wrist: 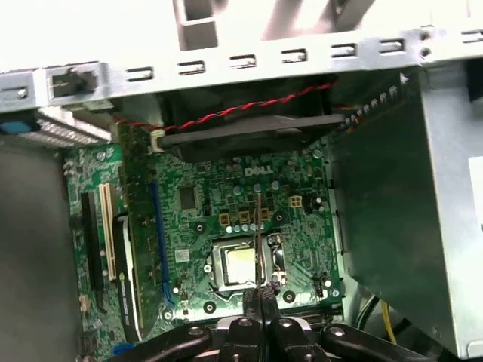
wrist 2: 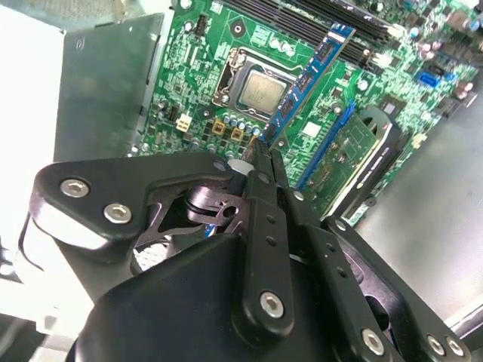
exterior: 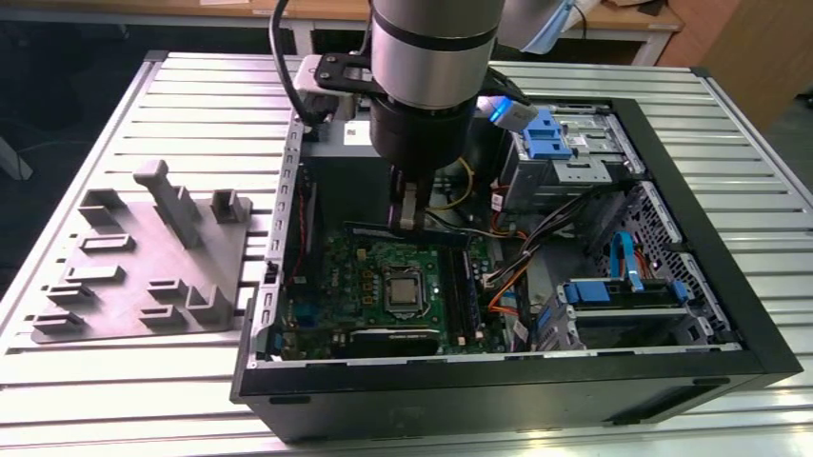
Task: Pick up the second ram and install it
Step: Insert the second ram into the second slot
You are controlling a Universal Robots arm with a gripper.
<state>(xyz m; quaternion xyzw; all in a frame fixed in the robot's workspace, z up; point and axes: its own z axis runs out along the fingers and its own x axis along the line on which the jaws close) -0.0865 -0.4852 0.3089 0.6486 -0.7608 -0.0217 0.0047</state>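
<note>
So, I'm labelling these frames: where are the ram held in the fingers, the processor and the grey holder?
second ram [wrist 2: 307,83], second wrist view, middle of its board.
processor [wrist 2: 260,90], second wrist view, centre of its lid.
grey holder [exterior: 137,259], exterior view, bare base plate.

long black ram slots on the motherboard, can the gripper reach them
Probably yes: the gripper, shut on the thin blue-green memory stick, hangs inside the open black case, with nothing between it and the long black slots.
</note>
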